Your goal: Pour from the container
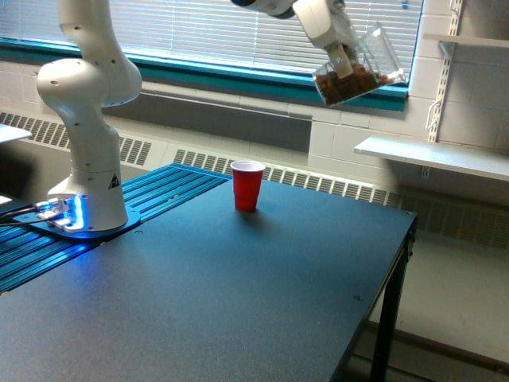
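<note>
Window behind: gripper [343,57] fingers clamp tilted container [359,70] w/ brown bits.

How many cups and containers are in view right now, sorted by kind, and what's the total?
Clear plastic tumbler holding brown contents, tilted, high in the gripper: 1
Opaque red plastic cup, upright on the dark table: 1
Total: 2
</note>
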